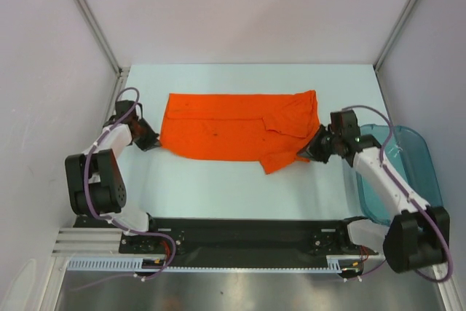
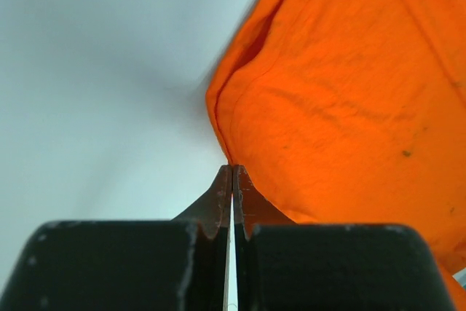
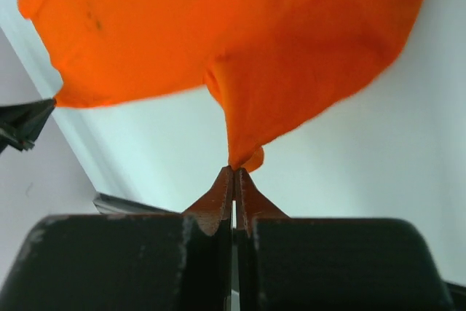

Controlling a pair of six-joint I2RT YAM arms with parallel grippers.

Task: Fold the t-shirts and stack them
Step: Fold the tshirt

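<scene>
The orange t-shirt [image 1: 233, 132] lies spread across the middle of the table [image 1: 218, 194], its right end bunched and folded over itself. My left gripper [image 1: 151, 139] has its fingers pressed together on the shirt's near-left corner. My right gripper [image 1: 314, 149] is pinching a small nub of cloth at the near-right end. A teal bin [image 1: 419, 158] sits at the table's right edge, partly covered by my right arm. A few dark specks dot the fabric; I can't make out what they are.
</scene>
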